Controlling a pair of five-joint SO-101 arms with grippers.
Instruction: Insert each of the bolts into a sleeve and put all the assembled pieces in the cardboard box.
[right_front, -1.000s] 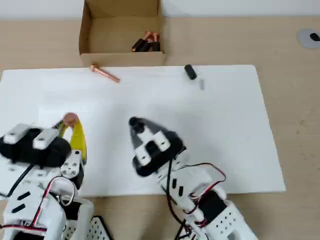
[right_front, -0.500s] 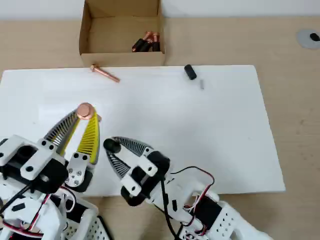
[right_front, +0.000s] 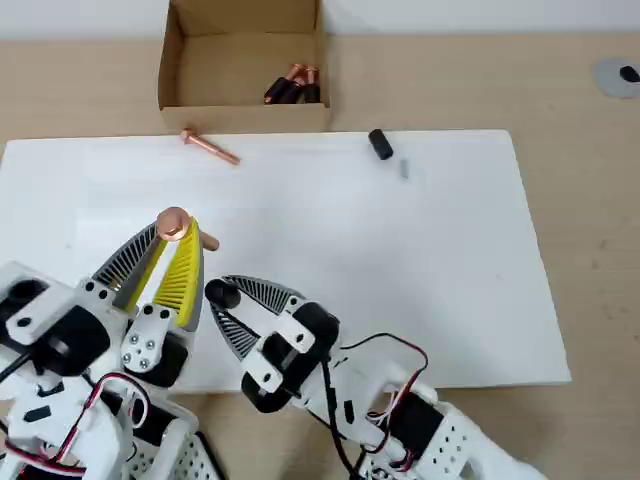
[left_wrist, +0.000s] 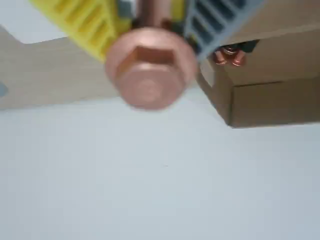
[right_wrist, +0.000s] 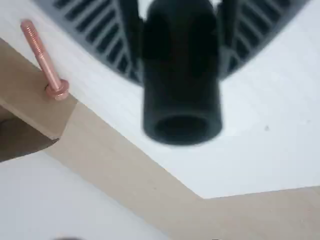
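Copper bolt (right_front: 173, 224) is pinched in my left jaws, black sleeve (right_front: 221, 294) in my right jaws, just beside it over the white mat (right_front: 450, 260). I see assembled pieces (right_front: 293, 86) in the cardboard box (right_front: 168, 70).

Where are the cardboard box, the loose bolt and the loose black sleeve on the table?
cardboard box (right_front: 243, 119), high view, its front wall.
loose bolt (right_front: 212, 148), high view, middle of its shaft.
loose black sleeve (right_front: 380, 144), high view, its middle.
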